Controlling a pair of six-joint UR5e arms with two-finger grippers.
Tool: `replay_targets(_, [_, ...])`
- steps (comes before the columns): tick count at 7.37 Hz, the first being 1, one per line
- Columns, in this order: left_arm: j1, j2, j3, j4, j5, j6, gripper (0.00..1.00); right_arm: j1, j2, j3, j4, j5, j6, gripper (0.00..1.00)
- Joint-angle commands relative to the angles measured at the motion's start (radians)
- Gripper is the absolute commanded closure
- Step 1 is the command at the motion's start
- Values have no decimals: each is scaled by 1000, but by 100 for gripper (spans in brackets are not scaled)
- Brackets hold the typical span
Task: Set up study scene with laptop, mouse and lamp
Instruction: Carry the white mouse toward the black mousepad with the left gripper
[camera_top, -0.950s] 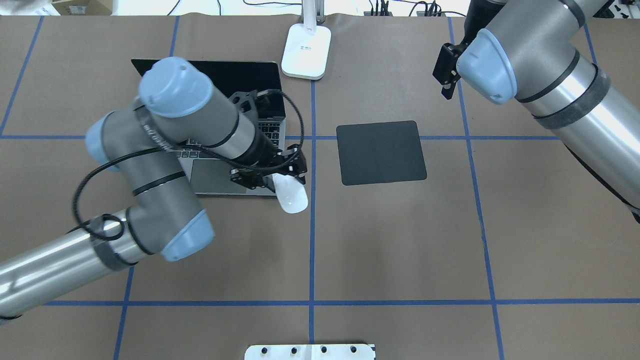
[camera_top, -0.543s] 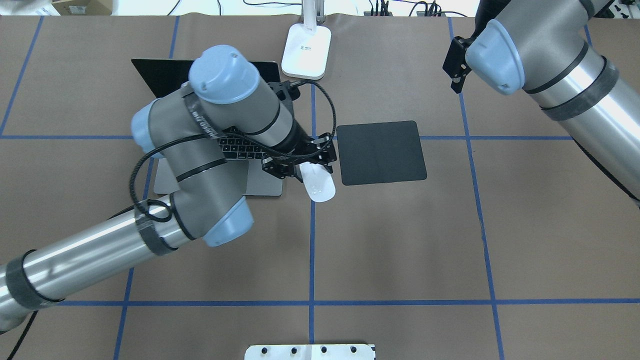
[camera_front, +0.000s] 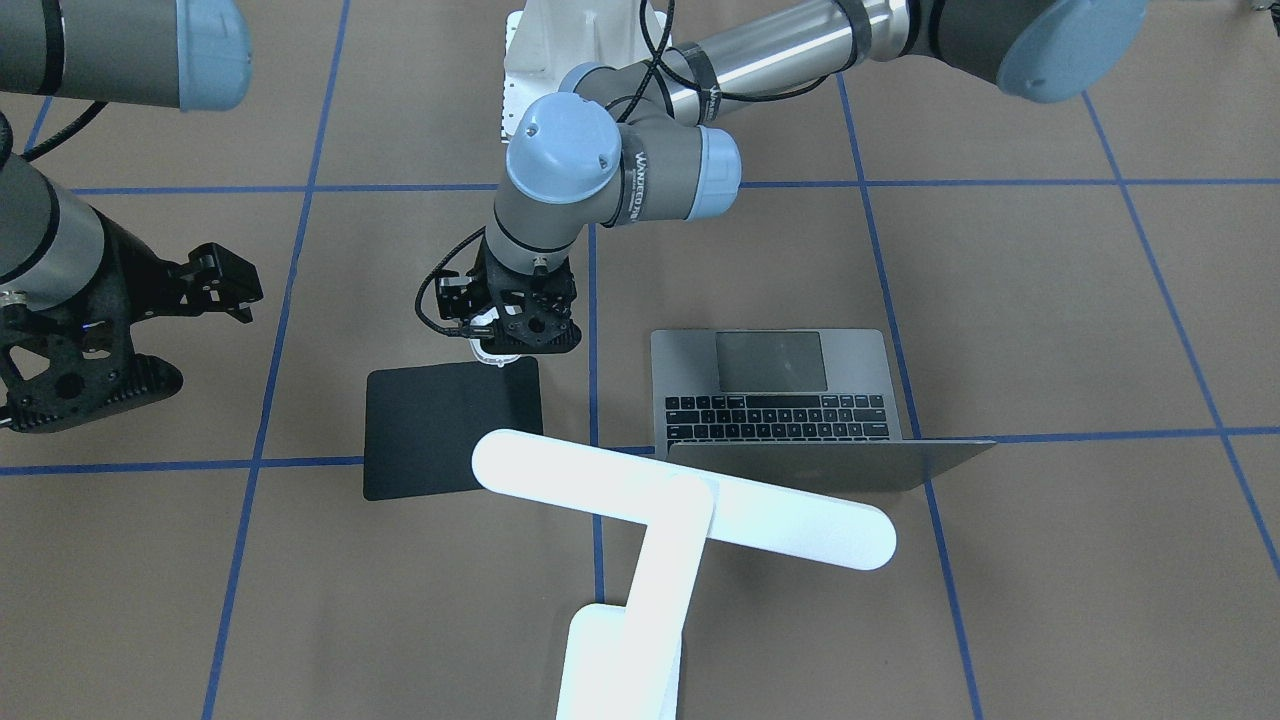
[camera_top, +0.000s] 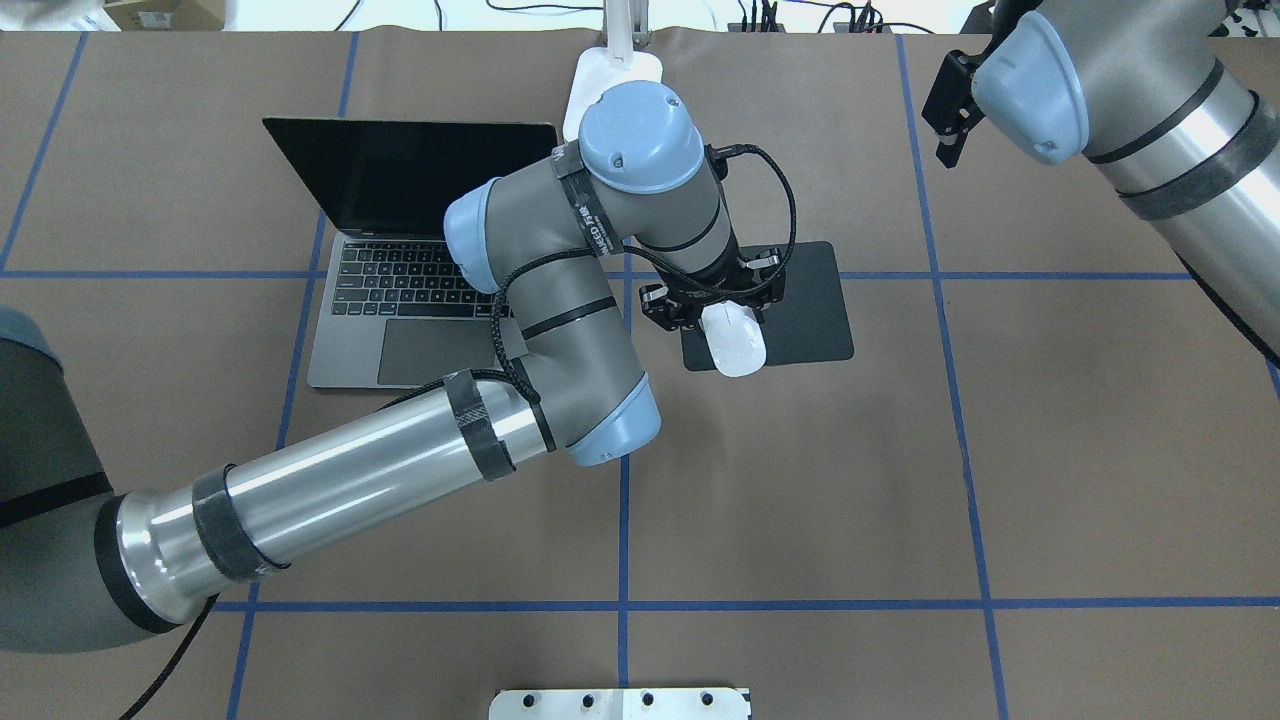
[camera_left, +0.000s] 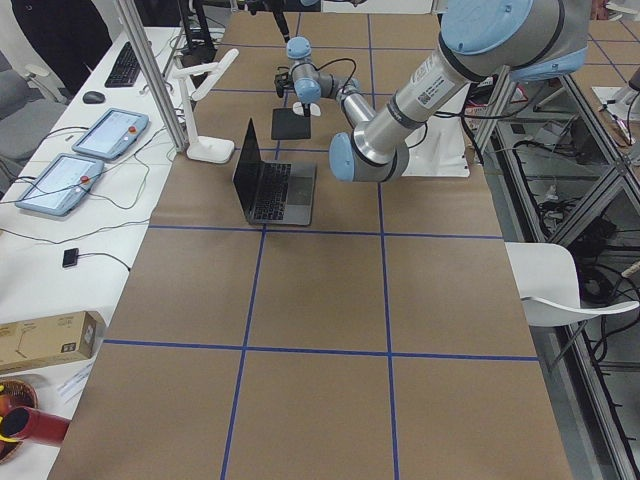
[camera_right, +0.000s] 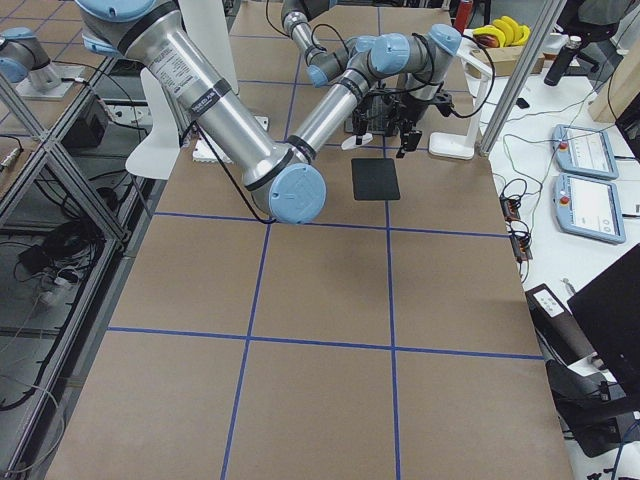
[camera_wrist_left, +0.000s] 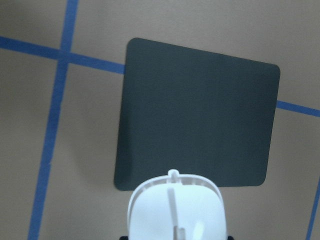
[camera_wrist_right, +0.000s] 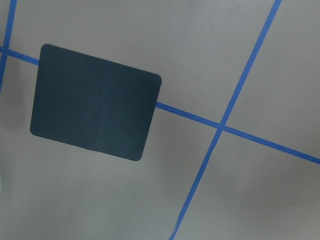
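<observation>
My left gripper (camera_top: 712, 305) is shut on the white mouse (camera_top: 735, 345) and holds it just above the near left corner of the black pad (camera_top: 810, 300). In the left wrist view the mouse (camera_wrist_left: 175, 212) is at the bottom, in front of the pad (camera_wrist_left: 200, 120). The grey laptop (camera_top: 400, 340) stands open to the left of the pad, and also shows in the front view (camera_front: 780, 385). The white lamp (camera_front: 680, 495) stands at the far edge, its base (camera_top: 588, 75) partly hidden by my left arm. My right gripper (camera_front: 235, 285) hangs empty, high at the far right, its jaws apart.
A white bolted pedestal (camera_top: 620, 703) sits at the near table edge. Blue tape lines cross the brown table (camera_top: 800, 480). My left arm reaches across the laptop's right side. Operator tablets and cables lie beyond the far edge.
My left gripper has carried the mouse to the right, from beside the laptop's front right corner to over the pad's corner. My right arm has drawn further back to the right.
</observation>
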Motion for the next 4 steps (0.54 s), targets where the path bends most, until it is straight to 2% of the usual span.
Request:
replay_targets(1, [8, -31, 63, -14, 66, 44, 39, 7, -11, 4, 0, 1, 0, 0])
replay_targets(4, [19, -79, 132, -42, 136, 55, 39, 10, -10, 11, 2, 0, 3, 0])
